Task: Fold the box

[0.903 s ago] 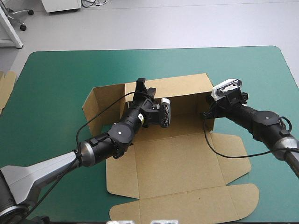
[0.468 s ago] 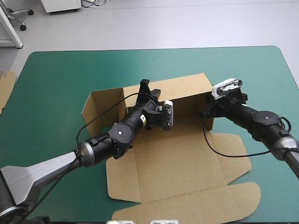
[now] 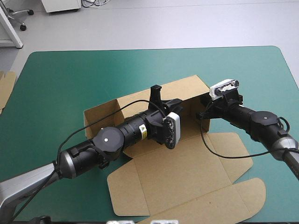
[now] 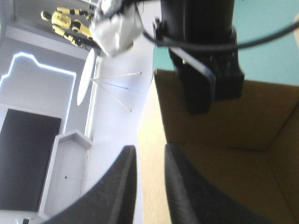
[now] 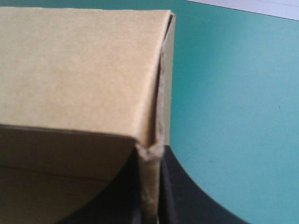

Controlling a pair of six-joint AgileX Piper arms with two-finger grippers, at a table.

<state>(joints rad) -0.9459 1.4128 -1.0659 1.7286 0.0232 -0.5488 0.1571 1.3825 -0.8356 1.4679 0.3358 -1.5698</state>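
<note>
On the teal-green bench (image 3: pixel 56 79), high view, with 12 o'clock taken as the far edge, the brown box (image 3: pixel 154 177) sits near mid-bench, offset slightly toward 4 o'clock.

Progress (judgement): partly formed, under half done.
- Done: the far wall (image 3: pixel 184 91) stands upright along the 12 o'clock side. The left end wall (image 3: pixel 96 119), at 9 o'clock, is raised too.
- Left: the large lid panel (image 3: pixel 187 161) and its flaps lie flat on the bench toward 6 o'clock. No near wall is up. Cannot tell whether any flap is tucked.

Orientation: the tray's long axis follows the far wall, roughly 8 to 2 o'clock, a little skewed to the bench edge. The open side faces 6 o'clock. The flat panels trail toward 5–6 o'clock.

Left hand (image 3: pixel 156 93): reaches in from 8 o'clock across the tray and sits at the top edge of the far wall, near its middle. In the left wrist view the fingers (image 4: pixel 126 186) stand a little apart with the box beyond them, so it is not pinching the far wall.

Right hand (image 3: pixel 204 108): at the 3 o'clock end of the far wall. In the right wrist view the fingers (image 5: pixel 187 196) sit close on either side of the upright corner edge, pinching it. The board looks creased there.

Spare board (image 3: pixel 5 86): an edge shows at the bench's 9 o'clock side, well apart from the box.
</note>
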